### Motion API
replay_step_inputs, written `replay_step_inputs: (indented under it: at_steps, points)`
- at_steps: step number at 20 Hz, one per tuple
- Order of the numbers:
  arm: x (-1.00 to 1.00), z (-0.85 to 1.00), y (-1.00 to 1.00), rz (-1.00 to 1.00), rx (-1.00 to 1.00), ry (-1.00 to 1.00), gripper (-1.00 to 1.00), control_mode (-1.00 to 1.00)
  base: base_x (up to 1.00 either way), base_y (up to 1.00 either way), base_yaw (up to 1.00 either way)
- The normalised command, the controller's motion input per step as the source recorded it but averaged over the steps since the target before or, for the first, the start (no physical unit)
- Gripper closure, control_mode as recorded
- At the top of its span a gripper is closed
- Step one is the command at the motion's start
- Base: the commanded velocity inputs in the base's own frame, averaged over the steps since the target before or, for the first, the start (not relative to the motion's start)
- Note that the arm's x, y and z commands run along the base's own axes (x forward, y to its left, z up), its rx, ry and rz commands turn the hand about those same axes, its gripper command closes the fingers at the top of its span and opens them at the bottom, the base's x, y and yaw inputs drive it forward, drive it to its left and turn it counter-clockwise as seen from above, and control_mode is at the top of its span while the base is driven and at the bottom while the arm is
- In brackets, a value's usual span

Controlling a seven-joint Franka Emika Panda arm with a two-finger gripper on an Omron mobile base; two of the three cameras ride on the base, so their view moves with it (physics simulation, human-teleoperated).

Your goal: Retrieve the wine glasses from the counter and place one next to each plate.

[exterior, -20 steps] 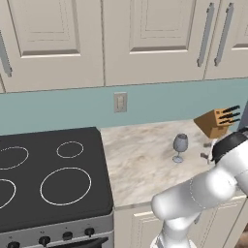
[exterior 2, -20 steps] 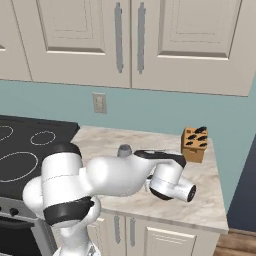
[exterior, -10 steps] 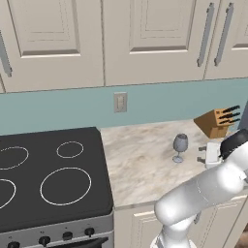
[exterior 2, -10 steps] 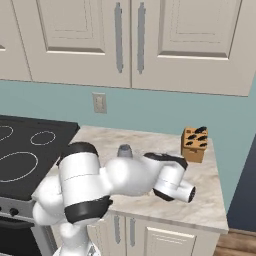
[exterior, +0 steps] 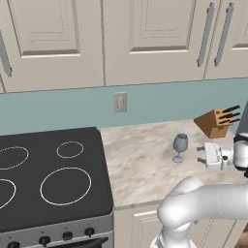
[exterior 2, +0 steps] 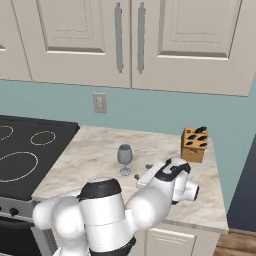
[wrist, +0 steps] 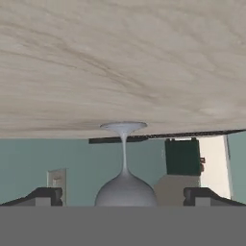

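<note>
one glass (exterior: 180,147) upright on counter (exterior: 145,164), approx mid-depth, well right of stove (exterior: 48,179). smoky grey bowl, thin stem, round foot flat on the stone. same glass seen in right base view (exterior 2: 125,158), left of gripper. knife block (exterior: 217,121) further back-right near wall, apart from glass.

gripper (exterior: 200,154) lying horizontal, low over counter, pointed at glass from the right; near it, not touching. gap visible btw fingertips and bowl. in right base view gripper (exterior 2: 143,171) partly hidden by wrist, tips just right of glass foot.

hand view rolled upside down: counter (wrist: 120,62) across top, glass (wrist: 124,169) hanging foot-up at centre, bowl at bottom edge. finger tips (wrist: 44,196) spread wide, one each side of bowl, w/ clear space on both sides. jaws fully apart, pinching nothing. glass centred btw them, ahead of tips.

wall outlet (exterior: 120,102) on teal backsplash above counter/stove seam. cream upper cabinets (exterior: 145,38) w/ slim metal handles overhead. stove black glass, ring marks, knobs along front edge.
</note>
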Motion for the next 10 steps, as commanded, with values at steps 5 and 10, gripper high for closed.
replay_step_inputs:
  at_steps: [5,10]
  points:
    - [0.04,0.0,0.34,0.02,0.0,0.0,-1.0,-1.0,0.0,0.0,0.0]
    - [0.0,0.0,0.48,0.0,-0.03,0.0,-1.0,-1.0,0.0,0.0,0.0]
